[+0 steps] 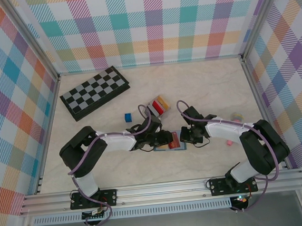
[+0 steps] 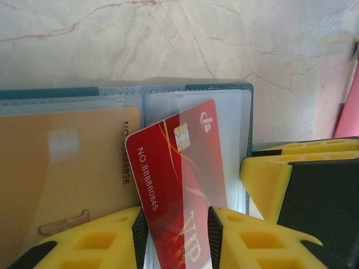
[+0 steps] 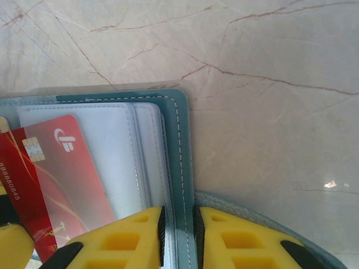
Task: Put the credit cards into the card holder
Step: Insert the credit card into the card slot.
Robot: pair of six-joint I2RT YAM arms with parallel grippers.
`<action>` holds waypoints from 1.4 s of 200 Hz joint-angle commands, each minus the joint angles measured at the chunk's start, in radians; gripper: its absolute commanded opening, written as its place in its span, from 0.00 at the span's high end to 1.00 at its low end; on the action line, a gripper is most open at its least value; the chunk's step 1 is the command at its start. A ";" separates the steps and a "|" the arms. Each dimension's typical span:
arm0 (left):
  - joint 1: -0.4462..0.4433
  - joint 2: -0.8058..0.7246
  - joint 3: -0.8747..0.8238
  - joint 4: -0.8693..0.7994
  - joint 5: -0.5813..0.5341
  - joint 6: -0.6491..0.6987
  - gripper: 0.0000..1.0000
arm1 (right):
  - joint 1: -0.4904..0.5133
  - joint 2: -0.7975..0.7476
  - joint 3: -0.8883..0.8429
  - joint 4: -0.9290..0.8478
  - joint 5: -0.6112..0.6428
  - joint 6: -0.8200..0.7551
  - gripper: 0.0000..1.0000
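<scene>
The red card [image 2: 179, 185] is under the left fingers [image 2: 101, 241], which are set closer together than its width. The card is lying at a slant, chip end away from the wrist. Its right part is covered by a clear sleeve of the open wallet [image 3: 180, 168]. A tan card [image 2: 61, 168] is seen in the sleeve just to the left, with the red card's corner laid over its edge.

The wallet's teal stitched edge is pinched between the right fingers [image 3: 241, 241], which are closed on either side of it. From the right wrist, the red card is seen at the left of the wallet's pale inner pages. From the left wrist, the right fingers are seen just beside the wallet's right edge.

The wallet is lying flat on the marbled bench [image 2: 168, 39], between the two wrists.

In the top view, the holder [image 1: 158, 106] is seen farther out on the bench, apart from the wallet, with red, yellow and pale cards stood in it. A blue cube [image 1: 128, 116] is placed near its left side. A chessboard [image 1: 95, 92] is laid at the far left. A small pink item [image 1: 228, 142] is seen beside the right arm, too small to be identified.
</scene>
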 commanded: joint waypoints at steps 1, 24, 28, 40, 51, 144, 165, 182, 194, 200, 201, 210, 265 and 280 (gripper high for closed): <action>-0.009 0.038 0.044 -0.056 -0.006 0.048 0.64 | -0.010 0.025 -0.011 0.008 0.004 0.004 0.78; -0.009 0.050 0.067 -0.059 -0.008 0.057 0.64 | -0.011 0.020 -0.018 0.013 0.003 0.009 0.78; -0.009 0.052 0.069 -0.057 -0.006 0.060 0.64 | -0.012 0.020 -0.018 0.013 0.003 0.009 0.78; -0.009 0.056 0.081 -0.060 -0.004 0.066 0.64 | -0.013 0.018 -0.021 0.017 0.003 0.011 0.78; -0.009 0.061 0.091 -0.056 0.004 0.071 0.63 | -0.016 0.016 -0.027 0.022 0.002 0.013 0.78; -0.009 0.081 0.158 -0.132 0.043 0.160 0.60 | -0.060 0.010 -0.065 0.096 -0.050 0.030 0.78; -0.009 0.070 0.156 -0.136 0.043 0.162 0.59 | -0.062 0.010 -0.064 0.102 -0.059 0.029 0.78; -0.009 0.058 0.146 -0.117 0.046 0.148 0.55 | -0.064 0.015 -0.066 0.126 -0.086 0.016 0.78; -0.009 0.052 0.141 -0.114 0.047 0.131 0.53 | -0.066 0.021 -0.067 0.149 -0.113 0.004 0.78; -0.009 0.043 0.133 -0.118 0.036 0.119 0.53 | -0.067 0.023 -0.068 0.166 -0.132 -0.008 0.78; -0.009 0.041 0.131 -0.118 0.034 0.118 0.53 | -0.067 0.023 -0.068 0.168 -0.135 -0.012 0.78; -0.009 0.015 0.100 -0.099 0.015 0.094 0.50 | -0.068 0.021 -0.070 0.188 -0.160 -0.036 0.78; -0.009 -0.128 -0.035 -0.102 -0.110 0.002 0.39 | -0.082 0.044 -0.010 0.131 -0.155 -0.205 0.77; -0.009 -0.164 -0.070 -0.100 -0.142 -0.015 0.37 | -0.085 0.045 0.010 0.107 -0.166 -0.234 0.76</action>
